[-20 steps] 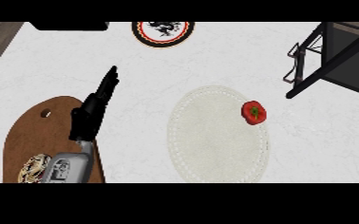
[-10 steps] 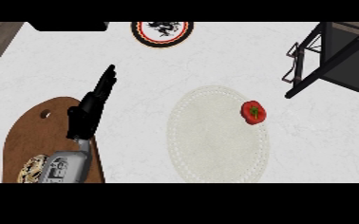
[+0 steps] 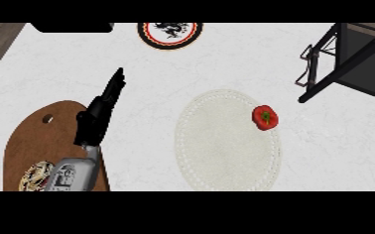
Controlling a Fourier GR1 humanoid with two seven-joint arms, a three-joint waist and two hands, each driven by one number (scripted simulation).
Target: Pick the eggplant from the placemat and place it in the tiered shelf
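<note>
- We see one grey forearm point(image 3: 73, 173) rising from the view's lower left edge.
- Its black left robot hand point(image 3: 99, 114) points up and slightly right, fingers straight and held together, holding nothing.
- We see no right robot hand anywhere in the view.

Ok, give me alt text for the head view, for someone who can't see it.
A small red vegetable lies at the right edge of a pale round placemat on a white counter. The left hand, fingers straight, hovers by a wooden board; a dark shelf stands upper right.
</note>
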